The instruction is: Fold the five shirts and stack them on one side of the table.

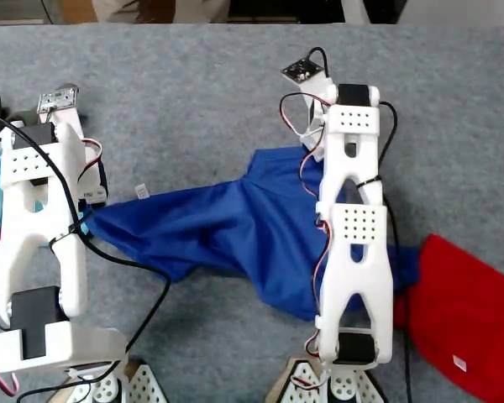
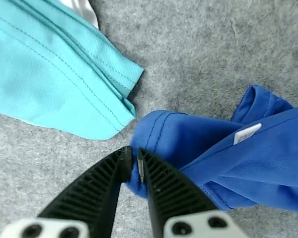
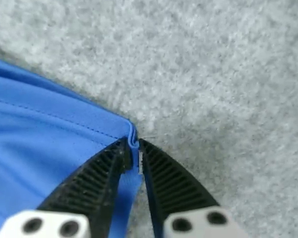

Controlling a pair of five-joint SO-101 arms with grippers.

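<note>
The blue shirt point(image 1: 227, 227) lies crumpled in the middle of the grey bench point(image 1: 193, 92), pulled out between the two arms. The left gripper point(image 2: 133, 166) is clenched on a bunched edge at the shirt's left end, just beside the corner of a teal shirt point(image 2: 49, 69), and the right gripper point(image 3: 134, 151) is clenched on a hem corner at its far side. A red shirt point(image 1: 470, 319) lies at the near right of the bench, just beside the blue one.
</note>
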